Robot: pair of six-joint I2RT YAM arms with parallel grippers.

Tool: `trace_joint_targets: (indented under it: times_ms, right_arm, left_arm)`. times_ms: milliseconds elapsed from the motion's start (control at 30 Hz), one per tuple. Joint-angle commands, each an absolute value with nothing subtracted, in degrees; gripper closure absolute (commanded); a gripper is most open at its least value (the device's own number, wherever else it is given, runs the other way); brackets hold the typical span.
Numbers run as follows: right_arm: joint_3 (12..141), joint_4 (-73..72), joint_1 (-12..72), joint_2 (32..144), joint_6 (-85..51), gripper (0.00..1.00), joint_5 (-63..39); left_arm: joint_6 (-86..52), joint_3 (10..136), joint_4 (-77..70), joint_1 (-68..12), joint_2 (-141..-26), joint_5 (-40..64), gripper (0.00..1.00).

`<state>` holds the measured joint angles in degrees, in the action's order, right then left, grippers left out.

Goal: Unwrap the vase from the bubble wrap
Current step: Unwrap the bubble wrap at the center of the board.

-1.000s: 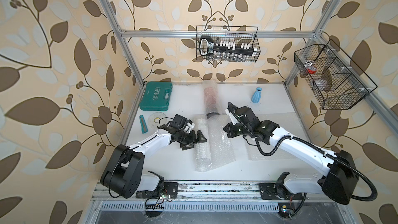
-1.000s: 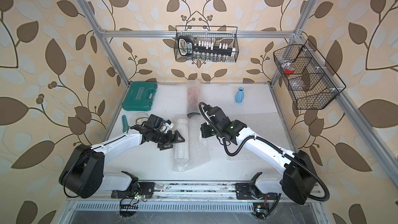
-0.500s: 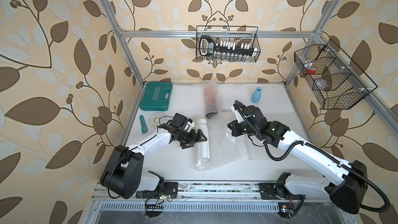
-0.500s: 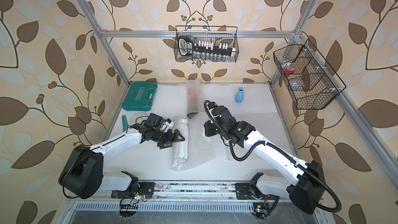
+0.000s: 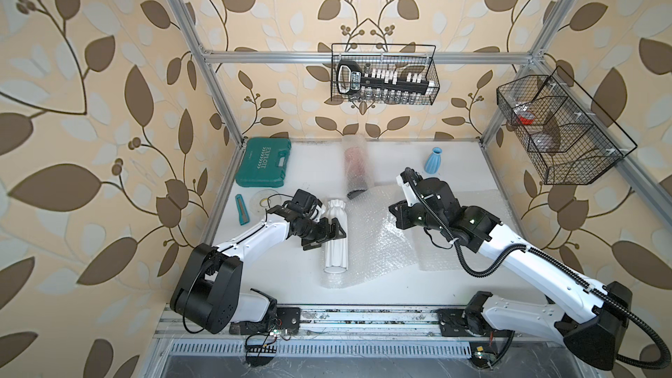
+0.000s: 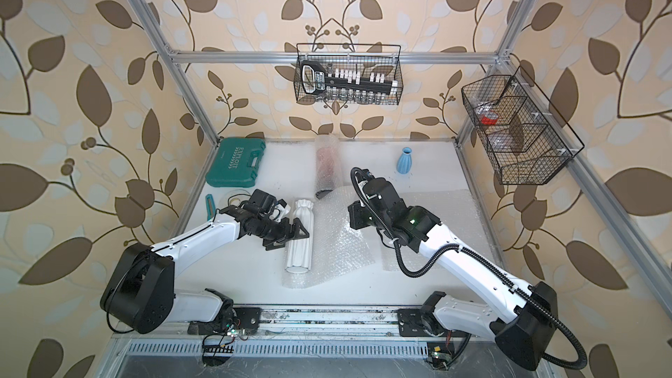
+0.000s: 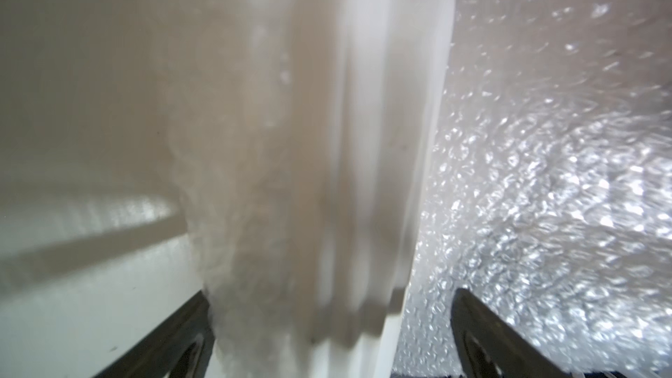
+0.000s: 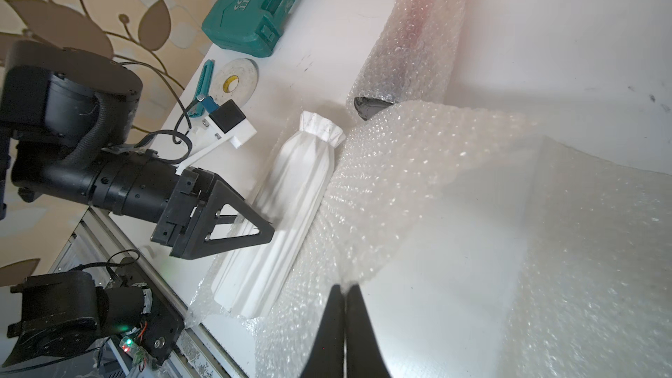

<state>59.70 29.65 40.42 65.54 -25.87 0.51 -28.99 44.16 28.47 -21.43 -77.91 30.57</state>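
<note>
Right wrist view: right gripper [image 8: 344, 287] has its jaws pressed together on a raised fold of the bubble wrap [image 8: 418, 194]. The sheet slopes down from that pinch to the table [image 8: 327, 49].

- vase [image 5: 336, 238]: white, fluted, lying on its side at the left edge of the sheet. Its top is bare. The frilled neck points toward the back wall and the base toward the front rail. Wrap lies under it and along its right side.
- left gripper [image 5: 326, 242]: jaws spread wide, set astride the vase's mid-body from the left. The left wrist view is blurred. It shows the vase running between the two dark fingers [image 7: 174, 343]; cannot tell whether either one touches.

Writing:
- green tool case [image 5: 263, 163], back left: "EXPLOIT" in pale letters on the lid, legible in both top views and in the right wrist view.
- black socket rail [image 5: 385, 81] in the back wire basket [image 5: 418, 63]: label on the handle, too small to read.

Other items:
- wrapped roll [image 5: 358, 169], something reddish-dark inside, at back centre, just beyond the vase's neck.
- blue vase [image 5: 434, 160], upright, back right.
- tape roll [image 5: 264, 202] and teal cutter [image 5: 242, 209], side by side in front of the case.
- second flat sheet [image 5: 483, 205] on the table under the right arm.
</note>
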Motion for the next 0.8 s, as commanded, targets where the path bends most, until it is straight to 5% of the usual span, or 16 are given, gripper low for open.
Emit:
trace_joint_targets:
  times_ms: [0, 233, 600, 767]
  right_arm:
    - [62.12, 30.50, 40.34, 64.17, -25.27, 1.00, 2.72]
    - [61.83, 30.67, 40.34, 65.05, -25.05, 1.00, 2.82]
    - [61.28, 30.33, 40.34, 66.42, -24.70, 1.00, 3.51]
    - [60.82, 30.06, 40.34, 67.32, -24.78, 1.00, 3.63]
  left_arm:
    - [-26.25, 47.40, 31.79, -21.89, -76.23, 26.81, 0.01]
    - [-25.41, 48.50, 31.72, -21.89, -77.85, 29.16, 0.01]
    - [-23.79, 53.85, 40.24, -21.89, -73.21, 14.71, 0.01]
    - [-22.32, 54.49, 39.50, -22.10, -71.63, 20.25, 0.01]
